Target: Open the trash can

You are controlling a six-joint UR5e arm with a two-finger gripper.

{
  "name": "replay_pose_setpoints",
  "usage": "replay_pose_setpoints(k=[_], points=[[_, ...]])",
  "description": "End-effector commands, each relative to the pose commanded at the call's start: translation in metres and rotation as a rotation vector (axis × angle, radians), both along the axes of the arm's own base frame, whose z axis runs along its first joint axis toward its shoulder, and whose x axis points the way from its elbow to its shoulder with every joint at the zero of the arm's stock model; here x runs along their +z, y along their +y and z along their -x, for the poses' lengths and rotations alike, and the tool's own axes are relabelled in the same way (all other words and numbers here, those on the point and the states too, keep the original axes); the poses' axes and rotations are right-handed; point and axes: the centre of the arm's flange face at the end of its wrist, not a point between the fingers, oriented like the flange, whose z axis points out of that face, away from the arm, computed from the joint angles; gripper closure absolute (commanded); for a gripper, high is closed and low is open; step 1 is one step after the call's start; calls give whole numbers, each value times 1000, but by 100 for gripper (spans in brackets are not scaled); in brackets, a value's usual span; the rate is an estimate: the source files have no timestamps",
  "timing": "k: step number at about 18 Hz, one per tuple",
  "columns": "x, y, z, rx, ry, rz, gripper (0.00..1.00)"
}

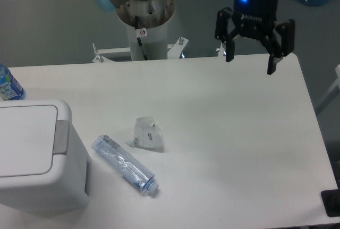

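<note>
The trash can [37,157] sits nearest the camera at the table's [228,133] front left corner, lid down, its grey push tab [61,136] on the lid's right edge. The gripper [253,61] hangs over the far right edge, jaws spread wide and holding nothing. From there the tab lies well apart, diagonally toward the camera and to the left in view. A crumpled wrapper [147,134] and a lying plastic bottle [125,165] lie between.
</note>
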Motion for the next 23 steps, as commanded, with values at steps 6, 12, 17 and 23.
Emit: replay_pose_setpoints(k=[6, 12, 17, 23], points=[[-1, 0, 0, 3, -5, 1, 0], [4, 8, -6, 89, -47, -39, 0], [6, 38, -25, 192, -88, -111, 0], [-3, 93, -63, 290, -161, -208, 0]])
